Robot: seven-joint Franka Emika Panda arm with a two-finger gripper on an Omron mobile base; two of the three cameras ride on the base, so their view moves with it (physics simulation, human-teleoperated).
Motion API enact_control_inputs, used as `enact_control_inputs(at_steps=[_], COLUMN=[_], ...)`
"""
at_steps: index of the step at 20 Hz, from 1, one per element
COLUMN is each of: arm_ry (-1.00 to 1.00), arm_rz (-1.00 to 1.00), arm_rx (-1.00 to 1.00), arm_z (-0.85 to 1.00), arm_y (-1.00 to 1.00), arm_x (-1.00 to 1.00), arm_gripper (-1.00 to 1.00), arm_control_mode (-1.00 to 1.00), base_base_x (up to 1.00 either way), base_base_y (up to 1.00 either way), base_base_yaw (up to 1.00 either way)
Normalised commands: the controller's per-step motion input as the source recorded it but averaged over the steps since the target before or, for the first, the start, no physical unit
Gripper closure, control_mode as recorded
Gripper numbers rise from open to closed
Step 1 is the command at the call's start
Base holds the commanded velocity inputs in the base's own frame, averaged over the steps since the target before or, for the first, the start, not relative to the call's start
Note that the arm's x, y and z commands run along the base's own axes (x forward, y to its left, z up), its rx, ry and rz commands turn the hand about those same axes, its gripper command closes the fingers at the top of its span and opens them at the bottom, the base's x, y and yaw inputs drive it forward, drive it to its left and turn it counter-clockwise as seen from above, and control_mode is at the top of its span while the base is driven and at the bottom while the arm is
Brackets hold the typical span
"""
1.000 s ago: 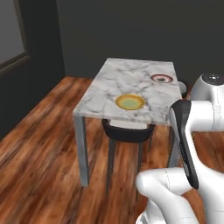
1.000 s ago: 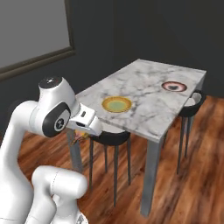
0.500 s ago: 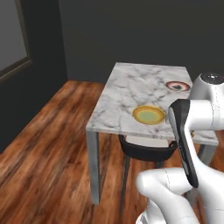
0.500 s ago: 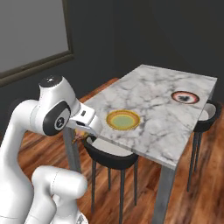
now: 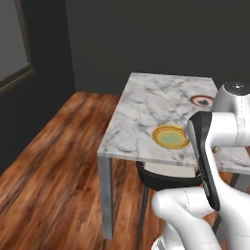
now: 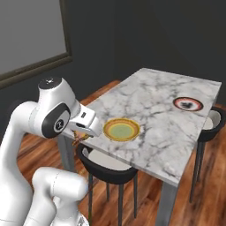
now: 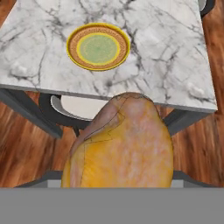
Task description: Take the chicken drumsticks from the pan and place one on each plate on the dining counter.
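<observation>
One golden-orange, club-shaped chicken drumstick [image 7: 120, 144] is carried in the two-finger gripper [image 6: 82, 133], whose jaws are closed on it; in the hand view the meat bulks up from between the finger tips, its long axis running away from the hand toward the counter. In the right base view the gripper is seen low at the near left edge of the long white grey-veined marble dining counter [image 6: 163, 114], just short of its near rim and above the round black stool with a pale seat [image 6: 106, 165] tucked beneath.

Straight ahead of the hand, a little to the left and near, lies the small round yellow-rimmed plate with a greenish centre [image 7: 98, 46], bare of food. It sits close to the near edge of the slab. Well apart from it, toward the far right of the counter, the small round red-brown-rimmed plate with a dark centre [image 6: 188, 103] is seen, likewise without a drumstick.

By this layout the yellow-rimmed plate is judged the nearer target: the drumstick would have to be carried forward over the counter edge and slightly left before release.
</observation>
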Motion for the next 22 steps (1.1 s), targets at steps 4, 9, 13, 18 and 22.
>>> enact_control_inputs(at_steps=[4, 9, 13, 18, 22], arm_ry=[0.0, 0.0, 0.0, 0.0, 0.0], arm_rz=[0.0, 0.0, 0.0, 0.0, 0.0], arm_rx=[0.0, 0.0, 0.0, 0.0, 0.0], arm_z=[0.0, 0.0, 0.0, 0.0, 0.0], arm_y=[0.0, 0.0, 0.0, 0.0, 0.0], arm_x=[0.0, 0.0, 0.0, 0.0, 0.0], arm_gripper=[1.0, 1.0, 1.0, 1.0, 1.0], arm_control_mode=[1.0, 1.0, 1.0, 1.0, 1.0], base_base_x=[0.62, 0.32, 0.07, 0.0, 0.0], base_base_y=[0.01, 0.03, 0.0, 0.0, 0.0], base_base_yaw=[-0.06, -0.08, -0.01, 0.0, 0.0])
